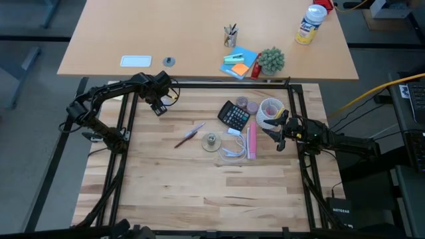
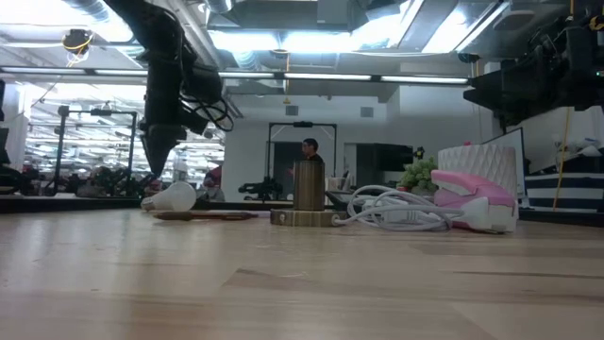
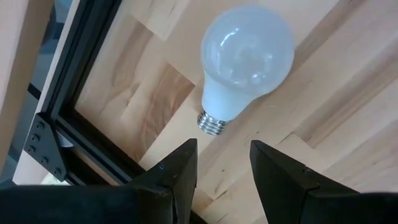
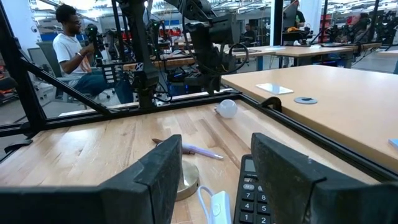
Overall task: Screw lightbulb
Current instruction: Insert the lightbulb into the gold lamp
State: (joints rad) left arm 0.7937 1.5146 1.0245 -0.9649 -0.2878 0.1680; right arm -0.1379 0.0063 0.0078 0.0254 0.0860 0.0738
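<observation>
The left pincer (image 3: 221, 165) hovers, fingers apart, above the lightbulb (image 3: 244, 59) lying on the bench (image 1: 199, 192) (screw base toward it); the right pincer (image 4: 211, 180) waits, fingers apart, beside the calculator (image 1: 234, 116).

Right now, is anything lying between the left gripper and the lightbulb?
No. In the left wrist view the left gripper hangs open above the lightbulb, and only bare wooden table shows between the fingertips and the bulb's screw base.

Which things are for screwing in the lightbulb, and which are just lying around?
For the job: lightbulb, left gripper over it, fingers open.
Just lying about: calculator, pen, white cord, plant. Right gripper waits beside the calculator.
</observation>
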